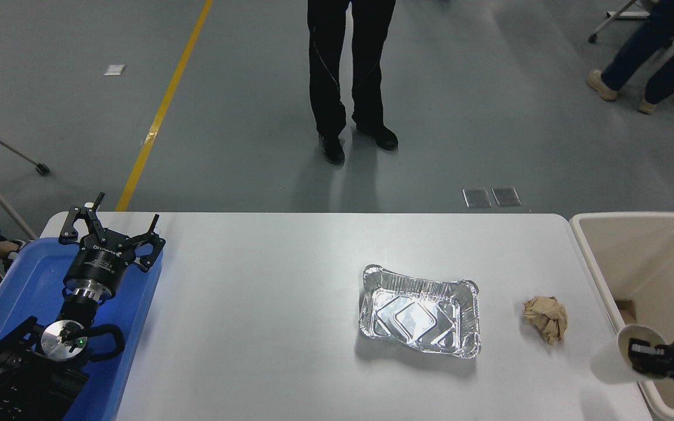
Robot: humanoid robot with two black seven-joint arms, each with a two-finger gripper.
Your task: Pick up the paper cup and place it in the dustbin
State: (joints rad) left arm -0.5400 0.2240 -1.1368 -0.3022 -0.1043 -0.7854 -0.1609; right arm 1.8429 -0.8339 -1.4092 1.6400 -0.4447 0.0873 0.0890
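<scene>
The white paper cup (615,361) hangs tilted at the table's right edge, its cream mouth turned toward the dustbin (609,292). My right gripper (641,351) comes in from the right edge and is shut on the cup's rim, one finger inside the mouth. The cup sits partly over the beige bin's left rim. My left gripper (109,225) is parked at the lower left over a blue tray, its fingers spread open and holding nothing.
A foil tray (468,292) lies mid-table, with a crumpled brown paper ball (546,317) to its right. The blue tray (18,280) is at the left edge. A person in black trousers (346,70) stands beyond the far side.
</scene>
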